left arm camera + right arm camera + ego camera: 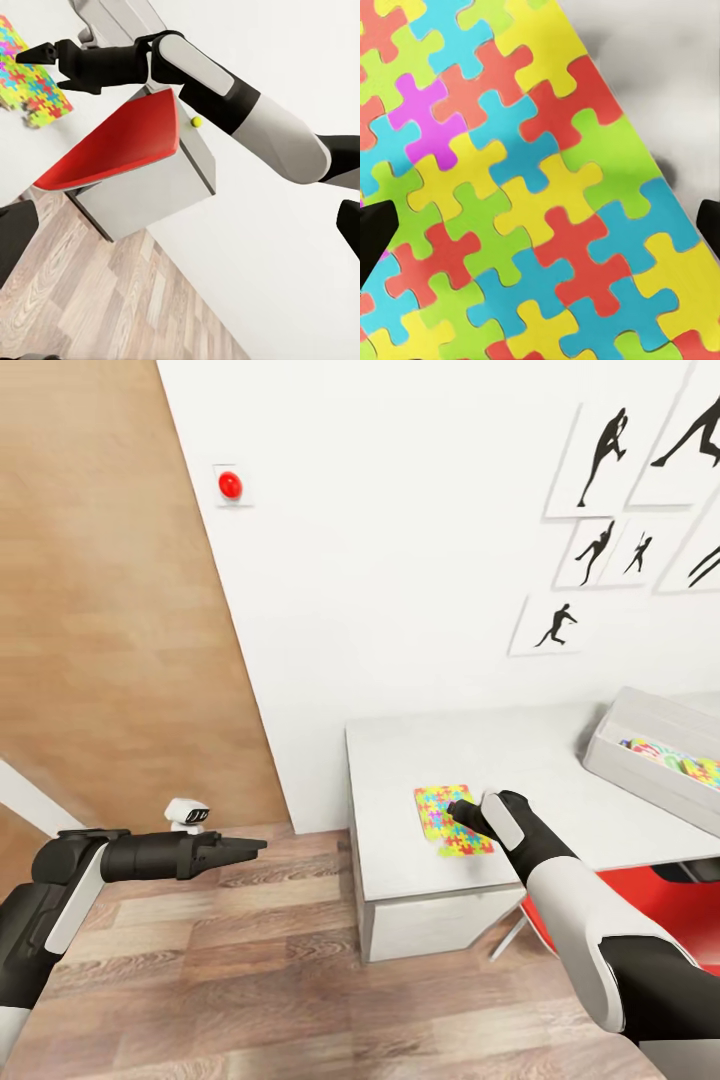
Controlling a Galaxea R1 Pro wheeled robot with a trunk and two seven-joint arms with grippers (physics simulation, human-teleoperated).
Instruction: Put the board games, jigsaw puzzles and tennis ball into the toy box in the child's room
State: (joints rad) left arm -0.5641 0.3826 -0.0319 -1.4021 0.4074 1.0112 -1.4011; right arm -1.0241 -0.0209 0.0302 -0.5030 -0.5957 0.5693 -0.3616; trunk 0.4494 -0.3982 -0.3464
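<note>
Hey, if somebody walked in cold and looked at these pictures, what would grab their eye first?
Probably the jigsaw puzzle, a bright multicoloured board lying flat on the light grey table, with the right gripper poised right over it, fingers spread. Next, the red chair tucked under the table, and the toy box at the table's far right with colourful things already inside. The black sports silhouettes on the white wall also stand out.

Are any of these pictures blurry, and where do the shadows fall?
Head view: sharp, evenly lit, no glare. Right wrist view: puzzle crisp, soft grey shadows smudging the table beside it. Left wrist view: sharp; the ball is tiny.
</note>
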